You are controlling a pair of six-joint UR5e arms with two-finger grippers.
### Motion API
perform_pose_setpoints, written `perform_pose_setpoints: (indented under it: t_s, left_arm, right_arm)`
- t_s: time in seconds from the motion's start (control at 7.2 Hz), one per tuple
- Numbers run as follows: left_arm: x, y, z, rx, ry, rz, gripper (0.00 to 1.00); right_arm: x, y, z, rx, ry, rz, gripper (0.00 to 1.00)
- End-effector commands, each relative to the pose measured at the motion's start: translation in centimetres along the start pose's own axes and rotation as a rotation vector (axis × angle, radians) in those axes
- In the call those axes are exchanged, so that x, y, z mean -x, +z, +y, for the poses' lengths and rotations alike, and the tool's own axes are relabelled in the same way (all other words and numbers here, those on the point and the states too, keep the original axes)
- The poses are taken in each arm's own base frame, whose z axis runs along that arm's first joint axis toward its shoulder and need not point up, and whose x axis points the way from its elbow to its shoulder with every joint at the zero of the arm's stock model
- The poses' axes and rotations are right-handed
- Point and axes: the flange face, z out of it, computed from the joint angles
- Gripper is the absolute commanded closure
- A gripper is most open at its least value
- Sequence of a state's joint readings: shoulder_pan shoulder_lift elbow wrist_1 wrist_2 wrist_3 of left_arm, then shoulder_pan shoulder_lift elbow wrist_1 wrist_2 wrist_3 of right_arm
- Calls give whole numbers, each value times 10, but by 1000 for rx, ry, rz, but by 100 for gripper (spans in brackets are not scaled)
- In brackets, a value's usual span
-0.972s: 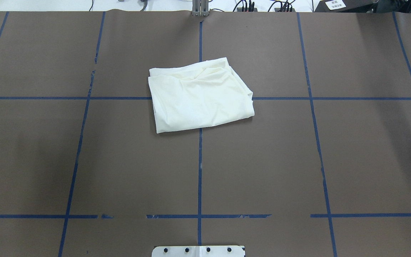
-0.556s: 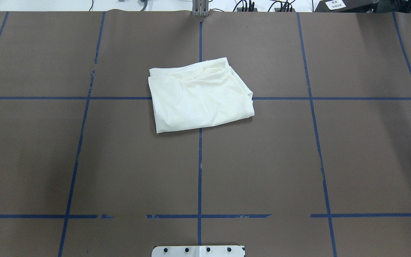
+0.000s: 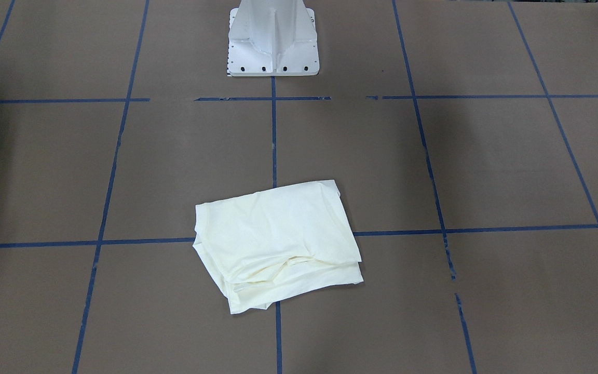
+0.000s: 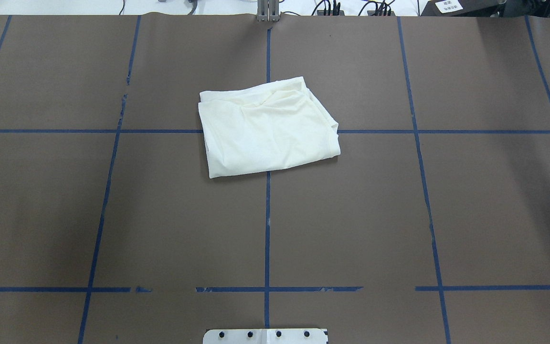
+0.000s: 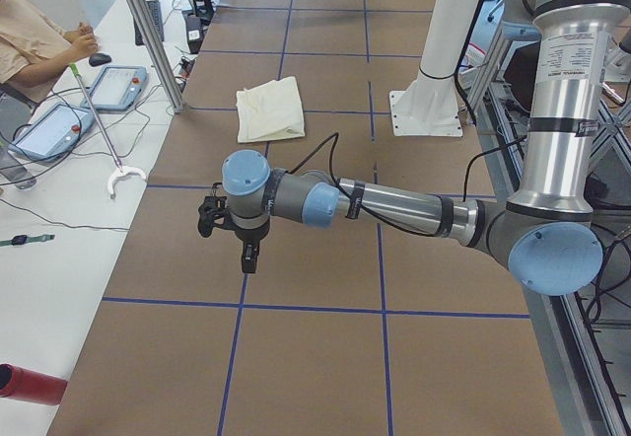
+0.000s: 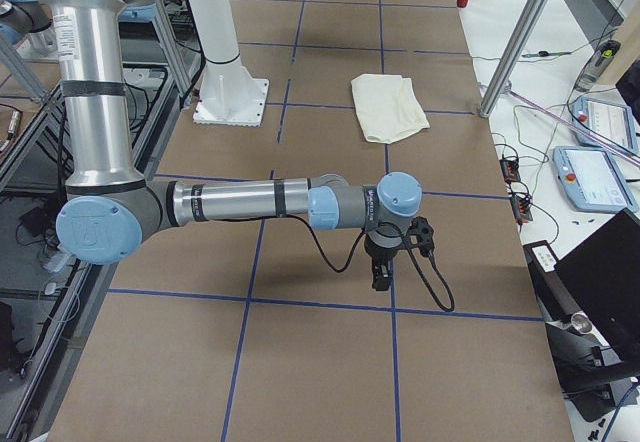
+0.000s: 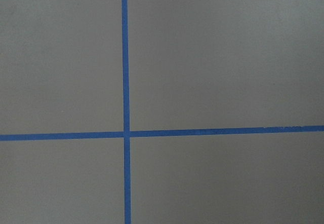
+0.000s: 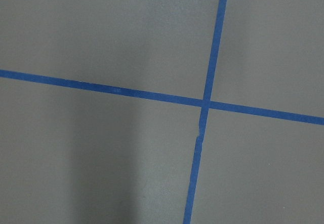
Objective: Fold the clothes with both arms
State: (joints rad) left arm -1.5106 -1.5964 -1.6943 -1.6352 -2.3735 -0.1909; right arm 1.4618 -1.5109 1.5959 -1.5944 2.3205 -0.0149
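Observation:
The clothes [image 4: 268,129] are a cream-white shirt folded into a rough rectangle, lying flat across the blue centre line at the table's far middle; its print is hidden. It also shows as the clothes [image 3: 278,241], [image 5: 269,109], [image 6: 388,105]. Neither arm is over it. My left gripper [image 5: 246,254] hangs above bare table far to the left of the shirt. My right gripper [image 6: 380,277] hangs above bare table far to its right. Both show only in the side views, so I cannot tell whether they are open or shut. The wrist views hold only brown table and blue tape.
The white pedestal base [image 3: 273,36] stands at the table's near middle, in front of the shirt. A person with teach pendants [image 5: 108,86] sits at the far-side bench. Metal posts [image 5: 148,32], [image 6: 520,37] stand along the far edge. A red cylinder [image 5: 30,385] lies off the table.

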Motion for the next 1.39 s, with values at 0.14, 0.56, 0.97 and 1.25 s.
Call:
perform_pose_setpoints:
  t_s: [0.14, 0.56, 0.97, 1.25]
  left_arm:
    - [42, 27, 43, 71, 42, -58, 0]
    - [28, 14, 38, 42, 69, -57, 0]
    - [31, 17, 39, 49, 68, -62, 0]
    - [35, 23, 41, 57, 63, -61, 0]
  right_arm:
    - [-3, 16, 1, 28, 1, 3, 0]
    - [-6, 21, 10, 38, 7, -19, 0]
    - [-7, 23, 13, 41, 8, -20, 0]
    - [-5, 22, 15, 41, 9, -38, 0]
